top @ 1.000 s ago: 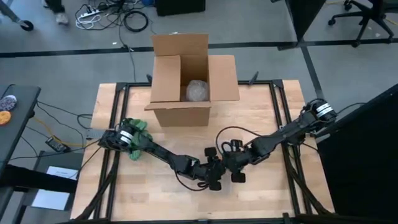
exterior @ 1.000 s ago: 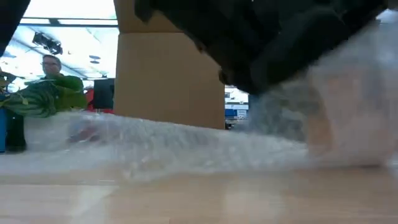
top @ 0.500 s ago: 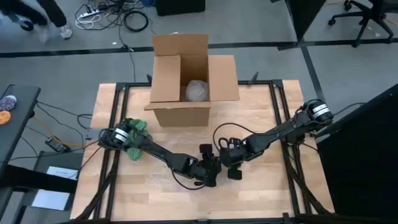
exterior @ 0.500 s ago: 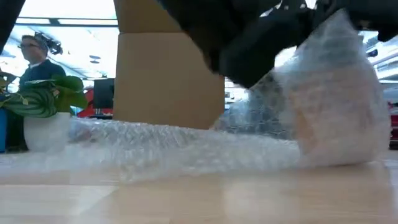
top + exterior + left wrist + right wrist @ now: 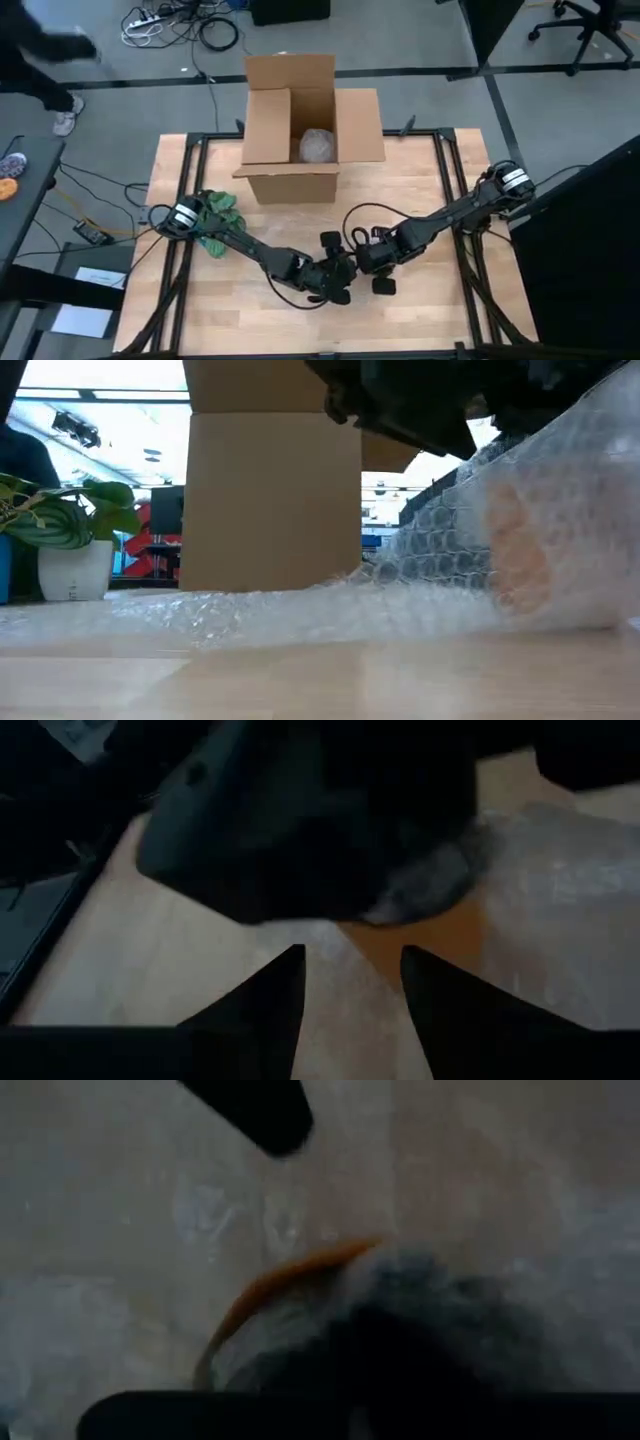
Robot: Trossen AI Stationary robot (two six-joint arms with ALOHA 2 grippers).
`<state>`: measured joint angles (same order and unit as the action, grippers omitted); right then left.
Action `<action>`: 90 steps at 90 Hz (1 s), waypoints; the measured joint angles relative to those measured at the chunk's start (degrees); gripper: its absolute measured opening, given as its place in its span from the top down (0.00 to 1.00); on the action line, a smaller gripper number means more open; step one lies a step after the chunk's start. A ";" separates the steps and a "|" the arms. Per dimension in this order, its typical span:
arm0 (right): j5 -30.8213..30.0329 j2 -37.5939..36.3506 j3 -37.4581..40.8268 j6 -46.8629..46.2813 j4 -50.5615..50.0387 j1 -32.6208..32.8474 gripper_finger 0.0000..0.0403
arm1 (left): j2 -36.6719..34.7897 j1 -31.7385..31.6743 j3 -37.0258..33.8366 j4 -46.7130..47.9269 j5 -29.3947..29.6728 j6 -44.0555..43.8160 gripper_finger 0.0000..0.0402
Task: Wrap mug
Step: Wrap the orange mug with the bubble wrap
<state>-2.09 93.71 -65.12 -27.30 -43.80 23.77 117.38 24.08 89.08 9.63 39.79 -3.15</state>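
The wooden surface [image 5: 420, 180] carries an open cardboard box [image 5: 292, 155] at its far edge. Bubble wrap [image 5: 300, 610] veils an orange mug [image 5: 515, 560] beneath the meeting arms. Left pincer [image 5: 338, 283] gapes narrowly; right pincer [image 5: 362, 262]: grip unclear.

We saw a grey concrete floor [image 5: 420, 40] around the light wooden table [image 5: 420, 180], with tangled black and white cables [image 5: 175, 22] on it past the far edge. A black wheeled office chair [image 5: 590, 25] stood at the far right corner. Bright ceiling lights [image 5: 100, 430] lit the room behind.
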 joint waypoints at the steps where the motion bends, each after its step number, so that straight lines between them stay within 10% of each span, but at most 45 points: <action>1: -0.01 0.00 -0.22 -0.08 -0.29 0.09 1.00 | 0.00 0.01 0.00 -0.07 0.00 -0.01 0.62; 90: -12.77 0.06 -10.55 0.17 -11.83 5.31 1.00 | 3.58 -0.81 -5.81 -24.87 -2.14 2.64 0.62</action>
<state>-14.86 93.77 -75.68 -27.12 -55.63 29.08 120.97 23.27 83.26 -15.25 37.65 -0.51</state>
